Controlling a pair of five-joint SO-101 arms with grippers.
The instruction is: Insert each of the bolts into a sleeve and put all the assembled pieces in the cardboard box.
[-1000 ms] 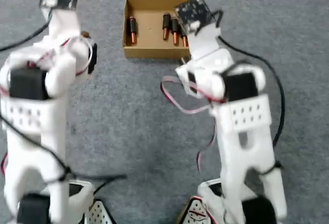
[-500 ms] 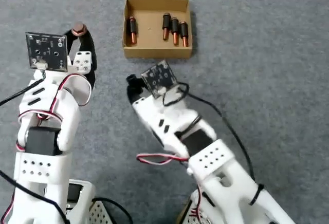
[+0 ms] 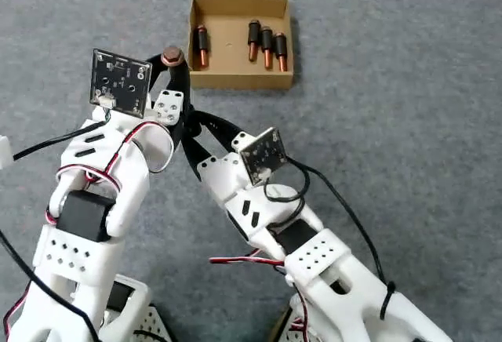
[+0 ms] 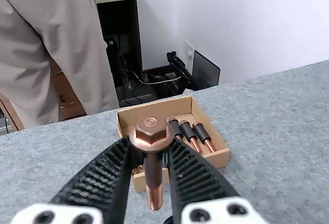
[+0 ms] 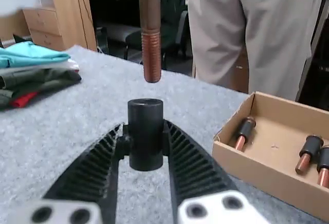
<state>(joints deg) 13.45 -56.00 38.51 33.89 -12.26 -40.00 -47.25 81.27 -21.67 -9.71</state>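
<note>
Above the counter, just short of the box, the left gripper clamps a bolt head-up, its tip pointing down. Directly beneath, the right gripper grasps a sleeve upright, mouth up to receive it; four assembled pieces lie in the box.

a second back we had the right arm up by the cardboard box. since then it has dropped and swung across, and the right gripper with its sleeve has come in under the left one. the left gripper has carried the bolt from farther out on its own side to just off the box's near corner. bolt tip now just above the sleeve mouth.
</note>
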